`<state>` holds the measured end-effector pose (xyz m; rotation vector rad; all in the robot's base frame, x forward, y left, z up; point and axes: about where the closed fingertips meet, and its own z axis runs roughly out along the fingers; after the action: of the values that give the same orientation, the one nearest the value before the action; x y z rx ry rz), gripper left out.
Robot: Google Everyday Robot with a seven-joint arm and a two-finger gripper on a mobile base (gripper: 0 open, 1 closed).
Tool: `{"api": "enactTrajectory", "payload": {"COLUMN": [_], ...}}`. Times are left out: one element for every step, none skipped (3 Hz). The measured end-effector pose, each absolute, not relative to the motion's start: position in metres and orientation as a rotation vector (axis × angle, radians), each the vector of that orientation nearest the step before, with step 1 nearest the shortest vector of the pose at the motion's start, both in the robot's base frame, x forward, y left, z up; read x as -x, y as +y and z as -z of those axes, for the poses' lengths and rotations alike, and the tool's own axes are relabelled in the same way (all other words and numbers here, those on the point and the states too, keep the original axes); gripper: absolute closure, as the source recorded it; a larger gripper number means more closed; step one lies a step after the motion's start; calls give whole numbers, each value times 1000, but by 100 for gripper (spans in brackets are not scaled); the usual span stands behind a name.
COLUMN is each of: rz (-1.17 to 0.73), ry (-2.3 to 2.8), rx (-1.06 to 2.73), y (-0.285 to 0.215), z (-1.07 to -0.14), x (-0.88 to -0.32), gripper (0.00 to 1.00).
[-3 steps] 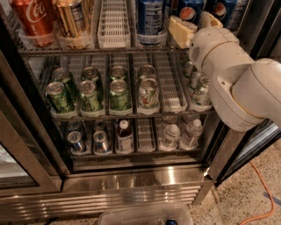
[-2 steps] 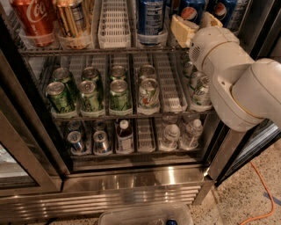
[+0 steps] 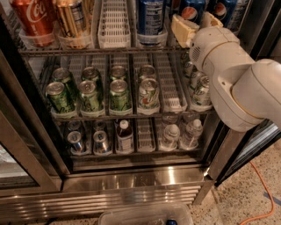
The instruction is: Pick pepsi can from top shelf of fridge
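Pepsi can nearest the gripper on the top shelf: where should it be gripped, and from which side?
Grip the pepsi can across its round side wall, coming straight in from the open front of the top shelf. It stands upright in a lane with other cans either side, so only its front looks free. The gripper sits right before it.

Arm [image 3: 237, 83]: off-white glossy plastic shell, smooth, no visible cables or screws. Built from fat rounded segments, bulbous like stacked domes. Dark thin seam where smaller wrist housing meets larger segment behind. Larger segment slightly greyer, soft highlights on top, shadow on underside. Small patch of tiny dark dots on side of wrist housing, maybe vent grille, too small to tell. Gripper [image 3: 197, 24]: cream-yellow, blocky, duller than arm shell; sits at arm's end, up at top shelf [image 3: 88, 52], right of centre.
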<state>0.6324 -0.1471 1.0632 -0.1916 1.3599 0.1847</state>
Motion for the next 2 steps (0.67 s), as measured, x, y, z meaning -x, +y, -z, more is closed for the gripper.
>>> {"api": "enactTrajectory", "payload": {"rz": [-185,-186], "ry": [1354,1343], "rx": [195,202], "y": [-147,-147], "z": [-1065,-1069], "x": [-632,-634], "gripper": [100,100]}}
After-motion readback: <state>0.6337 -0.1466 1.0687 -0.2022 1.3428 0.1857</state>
